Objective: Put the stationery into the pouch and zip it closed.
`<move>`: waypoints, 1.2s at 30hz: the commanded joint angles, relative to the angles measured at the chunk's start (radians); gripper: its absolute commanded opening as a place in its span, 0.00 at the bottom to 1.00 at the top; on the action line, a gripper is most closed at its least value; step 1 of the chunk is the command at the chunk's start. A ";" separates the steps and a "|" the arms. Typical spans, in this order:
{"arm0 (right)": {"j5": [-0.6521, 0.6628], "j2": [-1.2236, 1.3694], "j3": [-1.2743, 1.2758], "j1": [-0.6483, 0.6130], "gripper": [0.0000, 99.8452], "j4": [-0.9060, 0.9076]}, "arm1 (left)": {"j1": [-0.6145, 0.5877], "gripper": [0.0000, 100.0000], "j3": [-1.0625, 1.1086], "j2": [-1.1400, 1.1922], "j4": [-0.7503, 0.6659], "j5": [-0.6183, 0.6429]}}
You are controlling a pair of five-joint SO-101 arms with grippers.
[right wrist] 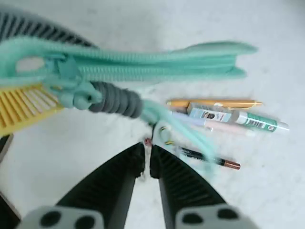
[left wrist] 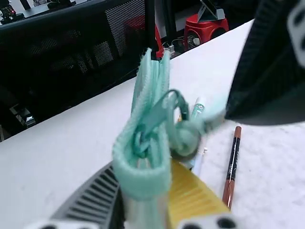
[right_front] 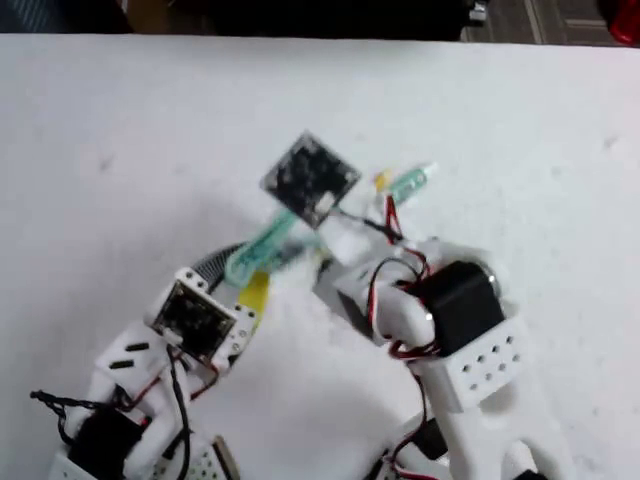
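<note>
The mint-green pouch (right wrist: 157,67) was off the bench (right_front: 120,120), gripped at one end by the left claw (left wrist: 143,171). That claw was clenched on the fabric, with its black ribbed finger on one face and its yellow finger on the other. The pouch's long axis ran straight out from this grip toward the far side of the bench. The zip slider (right wrist: 69,71) sat at the held end, close to the left claw, and a grey ribbed pull (right wrist: 116,100) hung from it on the side facing the right claw. The mouth looked pressed together, and it could not be told whether the zip was open.

The right claw (right wrist: 147,145) hovered well above the bench, beside the pouch on the side where the pull hung. Its two black fingers were drawn almost together with only a thin gap. A mint cord (right wrist: 190,136) trailed from the pull past the tips, but it could not be told whether they pinched it.

The stationery lay loose on the bench, none of it in the pouch. A gold pen (right wrist: 214,102), a teal-labelled pen (right wrist: 233,118) and a brown pencil (right wrist: 209,160) sat close together beyond the right claw's tips, near the pouch's free end. Their long axes ran roughly parallel to the pouch.

The right claw was clearly the nearer to them. Any pick would probably fall to it, reaching forward and closing across a pen's width, while the left arm kept the pouch steady.
</note>
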 commanded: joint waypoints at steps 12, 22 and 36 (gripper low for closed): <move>-0.138 -0.386 0.028 -0.136 0.23 0.010 | -0.007 0.02 0.068 0.012 -0.006 0.000; -0.206 -0.490 0.229 -0.309 0.24 -0.143 | -0.007 0.02 0.069 0.012 -0.003 0.000; -0.117 -0.510 0.552 -0.314 0.24 -0.489 | -0.007 0.02 0.069 0.012 -0.002 0.000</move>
